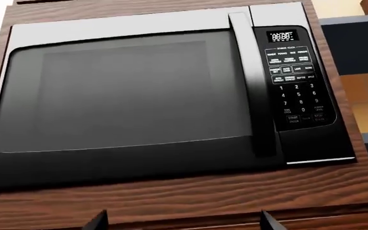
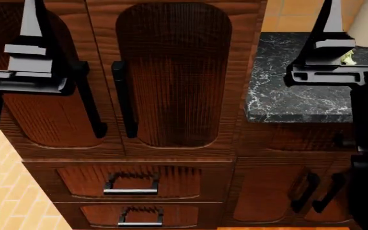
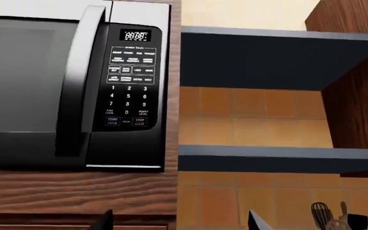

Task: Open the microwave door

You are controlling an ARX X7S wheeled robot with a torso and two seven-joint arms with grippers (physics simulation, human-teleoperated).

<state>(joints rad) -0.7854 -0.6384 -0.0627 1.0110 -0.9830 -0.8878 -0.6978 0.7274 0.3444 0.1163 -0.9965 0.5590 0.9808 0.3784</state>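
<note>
The microwave (image 1: pixel 132 96) is built into a wooden cabinet, and its dark glass door is closed. A tall handle (image 1: pixel 251 81) runs down the door's right side, next to the keypad panel (image 1: pixel 294 76). In the right wrist view the microwave (image 3: pixel 37 76), its handle (image 3: pixel 82 76) and the keypad (image 3: pixel 130 76) show as well. My left gripper (image 1: pixel 182 225) is open, some way off from the door, with nothing between its fingertips. My right gripper (image 3: pixel 178 224) is open too and holds nothing. In the head view the microwave is out of view; both arms are raised.
Below are wooden cabinet doors (image 2: pixel 171 72) with dark handles, drawers (image 2: pixel 131 182) and a black marble counter (image 2: pixel 286 81). To the right of the microwave run dark shelves (image 3: pixel 280 158) on a tiled wall, with a whisk (image 3: pixel 321 213) beneath.
</note>
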